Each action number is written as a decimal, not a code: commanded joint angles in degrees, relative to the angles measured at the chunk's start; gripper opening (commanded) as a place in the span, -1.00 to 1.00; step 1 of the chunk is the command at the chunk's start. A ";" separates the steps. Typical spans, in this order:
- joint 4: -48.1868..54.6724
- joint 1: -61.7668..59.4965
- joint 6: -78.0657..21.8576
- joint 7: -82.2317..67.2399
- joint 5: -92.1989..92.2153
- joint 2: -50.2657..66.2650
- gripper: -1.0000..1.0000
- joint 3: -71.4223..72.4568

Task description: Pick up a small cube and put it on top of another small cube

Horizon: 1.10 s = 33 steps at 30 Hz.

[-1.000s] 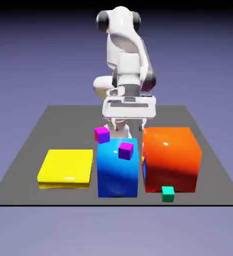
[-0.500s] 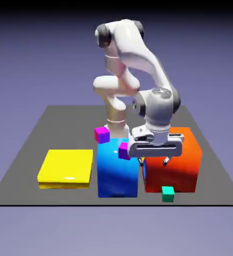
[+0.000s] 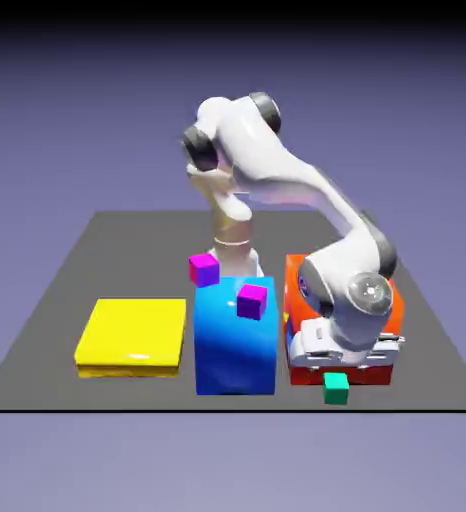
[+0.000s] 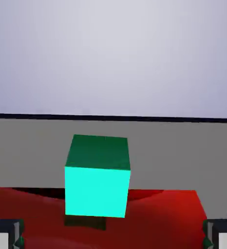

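Observation:
The small cube [image 3: 336,388], teal-green, rests on the grey table near its front edge, before the big orange block [image 3: 297,290]. My gripper [image 3: 338,368] has come down low right behind and above it, jaws wide open and empty. In the hand view the small cube [image 4: 98,177] fills the lower middle, slightly left of centre, ahead of my gripper [image 4: 113,236]. The grey fingertips [image 4: 6,234] show only at the bottom corners, well clear of it. A small magenta cube [image 3: 252,300] lies on the big blue block [image 3: 235,345]. Another magenta cube [image 3: 204,269] sits on that block too, at the back.
A flat yellow slab [image 3: 132,335] lies at the exterior view's left. The blue block stands close beside the orange one, just left of my hand. The table's front edge [image 3: 227,409] runs right by the teal cube. Red-orange surface [image 4: 154,223] fills the hand view's bottom.
The arm has swung from above the blue block forward and down over the orange block's front, ending low by the teal cube. The jaws have stayed open. No cube has moved.

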 commanded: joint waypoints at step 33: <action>-2.15 10.07 -13.88 -11.38 2.79 -18.38 -1.00 -29.71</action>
